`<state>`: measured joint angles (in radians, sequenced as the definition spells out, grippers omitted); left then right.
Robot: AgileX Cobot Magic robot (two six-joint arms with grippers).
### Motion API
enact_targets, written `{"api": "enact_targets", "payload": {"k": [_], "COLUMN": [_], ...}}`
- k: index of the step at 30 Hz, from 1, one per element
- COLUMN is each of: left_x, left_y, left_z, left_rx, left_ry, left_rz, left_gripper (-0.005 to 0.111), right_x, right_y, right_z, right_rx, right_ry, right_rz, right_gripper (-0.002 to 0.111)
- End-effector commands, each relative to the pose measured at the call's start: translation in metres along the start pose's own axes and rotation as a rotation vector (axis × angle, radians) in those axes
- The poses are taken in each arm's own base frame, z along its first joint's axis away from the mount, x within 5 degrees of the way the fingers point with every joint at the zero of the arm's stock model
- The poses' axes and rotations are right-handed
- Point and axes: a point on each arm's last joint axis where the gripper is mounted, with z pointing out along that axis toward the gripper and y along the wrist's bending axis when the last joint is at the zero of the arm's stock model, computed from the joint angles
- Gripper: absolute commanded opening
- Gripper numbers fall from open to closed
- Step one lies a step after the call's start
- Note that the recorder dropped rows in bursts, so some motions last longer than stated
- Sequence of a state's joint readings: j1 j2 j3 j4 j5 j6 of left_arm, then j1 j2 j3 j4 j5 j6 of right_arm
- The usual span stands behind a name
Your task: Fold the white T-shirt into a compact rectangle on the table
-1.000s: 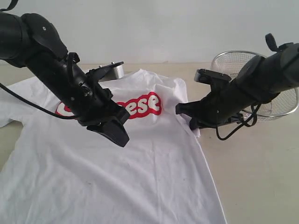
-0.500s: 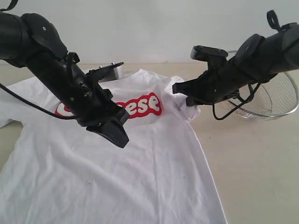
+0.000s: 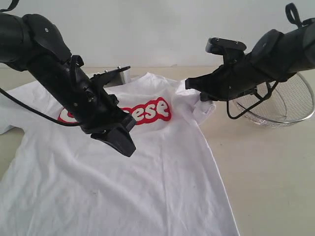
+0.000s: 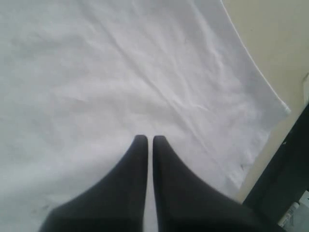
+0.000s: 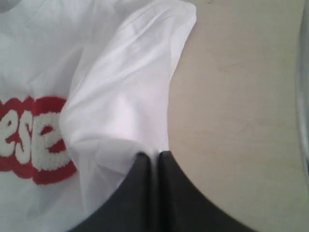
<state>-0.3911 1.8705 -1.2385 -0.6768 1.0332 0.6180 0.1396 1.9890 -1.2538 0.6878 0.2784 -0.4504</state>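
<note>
1. The table (image 3: 266, 162) carries the white T-shirt (image 3: 147, 172), spread print-up, with its collar toward the far edge.
2. The wire basket (image 3: 290, 105) stands near the far right edge; keep your arm clear of it.
3. Your right fingers (image 5: 140, 183) are pinched tight on the sleeve (image 5: 135, 72) and hold it off the table. Carry it away from the chest, then release it flat.
4. Your left fingers (image 4: 137, 159) are pressed together with nothing between them, above the shirt body.
</note>
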Motion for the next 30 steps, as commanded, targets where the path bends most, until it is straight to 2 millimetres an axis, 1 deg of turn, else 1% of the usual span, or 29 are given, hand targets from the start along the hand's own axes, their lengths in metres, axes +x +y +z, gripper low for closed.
{"api": "enact_targets", "payload": {"k": [1,5,8,20,22,25,26,27,30], "left_x": [0.001,0.001,0.0,0.001,0.001,0.001,0.001,0.001,0.0], "left_y": [-0.002,-0.002,-0.002,-0.002,-0.002,-0.002,-0.002,-0.002,-0.002], "left_z": [-0.003,-0.003,-0.003,-0.003,-0.003,-0.003,-0.003,-0.003,-0.003], "left_rx": [0.007,0.007,0.005,0.008,0.008,0.006,0.006,0.005,0.003], "left_ry": [-0.003,-0.003,-0.005,-0.002,-0.002,-0.001,-0.001,-0.002,-0.006], "left_rz": [0.0,0.0,0.0,0.0,0.0,0.001,0.001,0.001,0.001], "left_gripper": [0.004,0.004,0.004,0.004,0.004,0.004,0.004,0.004,0.004], "right_x": [-0.009,-0.01,-0.01,-0.017,-0.018,-0.019,-0.018,-0.018,-0.019], "right_y": [-0.018,-0.027,-0.027,-0.031,-0.035,-0.054,-0.058,-0.061,-0.063], "right_z": [-0.009,-0.01,-0.01,-0.011,-0.012,-0.016,-0.017,-0.018,-0.019], "right_rx": [0.032,0.041,0.043,0.082,0.093,0.11,0.112,0.113,0.122], "right_ry": [-0.031,-0.027,-0.028,-0.104,-0.111,-0.091,-0.084,-0.077,-0.09], "right_rz": [0.02,0.037,0.012,0.023,0.019,0.054,0.063,0.069,0.071], "right_gripper": [0.0,0.0,0.0,0.0,0.0,0.0,0.003,0.01,0.031]}}
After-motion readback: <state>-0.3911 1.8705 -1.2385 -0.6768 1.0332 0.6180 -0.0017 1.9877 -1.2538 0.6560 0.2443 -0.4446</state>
